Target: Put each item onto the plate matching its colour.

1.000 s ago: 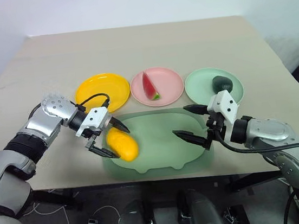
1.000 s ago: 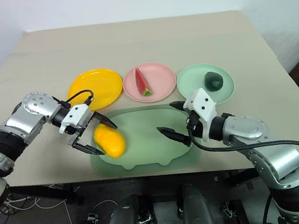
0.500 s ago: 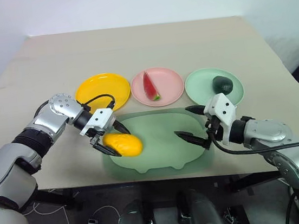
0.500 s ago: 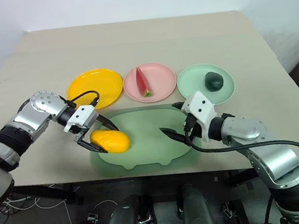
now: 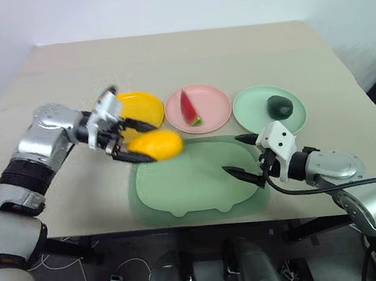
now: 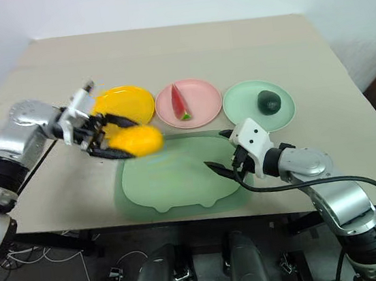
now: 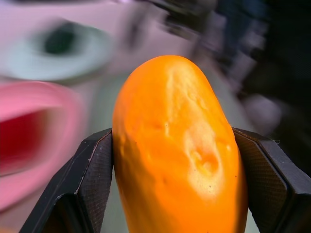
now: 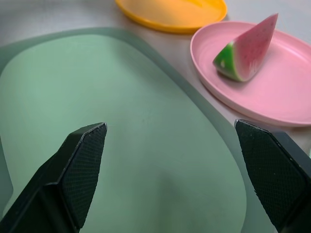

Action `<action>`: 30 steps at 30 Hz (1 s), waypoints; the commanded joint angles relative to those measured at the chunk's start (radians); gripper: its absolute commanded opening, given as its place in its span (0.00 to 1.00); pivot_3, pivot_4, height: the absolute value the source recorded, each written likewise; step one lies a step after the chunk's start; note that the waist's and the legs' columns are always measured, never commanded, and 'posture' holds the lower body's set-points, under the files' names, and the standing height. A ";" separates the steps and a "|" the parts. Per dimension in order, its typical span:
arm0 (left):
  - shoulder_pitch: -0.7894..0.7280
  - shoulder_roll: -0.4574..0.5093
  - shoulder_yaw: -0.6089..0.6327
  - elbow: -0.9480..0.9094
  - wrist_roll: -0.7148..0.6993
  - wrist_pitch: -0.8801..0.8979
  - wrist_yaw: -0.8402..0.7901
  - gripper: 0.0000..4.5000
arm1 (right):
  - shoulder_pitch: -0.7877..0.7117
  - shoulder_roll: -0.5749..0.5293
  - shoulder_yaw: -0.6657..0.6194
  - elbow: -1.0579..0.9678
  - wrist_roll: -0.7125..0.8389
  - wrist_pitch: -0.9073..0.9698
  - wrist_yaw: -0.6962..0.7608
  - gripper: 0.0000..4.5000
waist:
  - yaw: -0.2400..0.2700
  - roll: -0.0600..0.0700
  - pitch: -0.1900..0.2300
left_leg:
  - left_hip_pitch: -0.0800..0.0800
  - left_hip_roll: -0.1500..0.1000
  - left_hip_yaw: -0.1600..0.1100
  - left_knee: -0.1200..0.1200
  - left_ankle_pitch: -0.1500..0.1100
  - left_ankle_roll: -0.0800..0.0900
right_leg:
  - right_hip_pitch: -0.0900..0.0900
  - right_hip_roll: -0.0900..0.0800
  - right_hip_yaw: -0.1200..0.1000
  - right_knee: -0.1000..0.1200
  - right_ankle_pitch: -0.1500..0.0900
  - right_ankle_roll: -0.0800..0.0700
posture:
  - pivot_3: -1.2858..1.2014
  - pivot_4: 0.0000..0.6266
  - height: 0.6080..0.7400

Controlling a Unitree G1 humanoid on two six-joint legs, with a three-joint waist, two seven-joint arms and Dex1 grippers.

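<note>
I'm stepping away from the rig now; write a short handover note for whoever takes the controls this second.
Left gripper: shut on the mango, held in the air at the tray's far left corner, just short of the yellow plate.
Right gripper: open, holding nothing, over the tray's right side.
Done: watermelon wedge lies on the pink plate; avocado lies on the mint green plate.
Left: carry the mango over the yellow plate and release it.

Mango (image 5: 154, 145) airborne near yellow plate (image 5: 139, 107); watermelon (image 5: 187, 107) on pink plate (image 5: 211, 107); avocado (image 5: 280, 106) on mint plate (image 5: 253, 108).
</note>
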 commanded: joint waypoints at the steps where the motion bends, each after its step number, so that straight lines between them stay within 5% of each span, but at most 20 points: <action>1: 0.047 -0.033 0.156 0.018 0.058 0.042 0.174 0.74 | -0.016 0.033 -0.001 -0.008 0.012 -0.015 -0.009 1.00 | 0.001 0.000 0.000 | 0.000 0.000 0.000 0.000 0.000 0.000 | 0.000 0.000 0.000 0.000 0.000 0.000 | 0.52 0.24 0.67; 12: 0.037 -0.147 0.310 0.163 0.375 0.137 0.646 0.74 | -0.042 0.076 0.016 0.026 -0.002 -0.041 0.002 1.00 | 0.006 -0.001 0.000 | 0.000 0.000 0.000 0.001 -0.002 -0.002 | 0.001 0.000 0.000 0.001 0.000 0.000 | 0.52 0.24 0.67; 23: -0.084 -0.278 0.366 0.429 0.497 0.155 0.647 0.74 | -0.080 0.090 0.032 0.050 -0.013 -0.037 0.001 1.00 | 0.002 -0.001 0.000 | -0.001 0.000 0.000 0.001 -0.002 -0.002 | 0.000 0.000 -0.001 0.001 0.003 0.000 | 0.52 0.24 0.67; 27: -0.090 -0.274 0.380 0.428 0.529 0.147 0.643 1.00 | -0.074 0.086 0.032 0.039 -0.018 -0.031 -0.007 1.00 | 0.001 -0.001 0.000 | -0.001 0.000 0.000 0.001 -0.002 -0.003 | 0.000 -0.001 -0.001 0.001 0.003 -0.001 | 0.52 0.24 0.67; 30: -0.084 -0.263 0.405 0.412 0.532 0.141 0.636 1.00 | -0.067 0.086 0.030 0.030 -0.018 -0.027 -0.008 1.00 | 0.001 -0.001 0.000 | -0.001 0.000 0.000 0.001 -0.002 -0.003 | 0.000 -0.001 -0.001 0.001 0.003 -0.001 | 0.52 0.24 0.67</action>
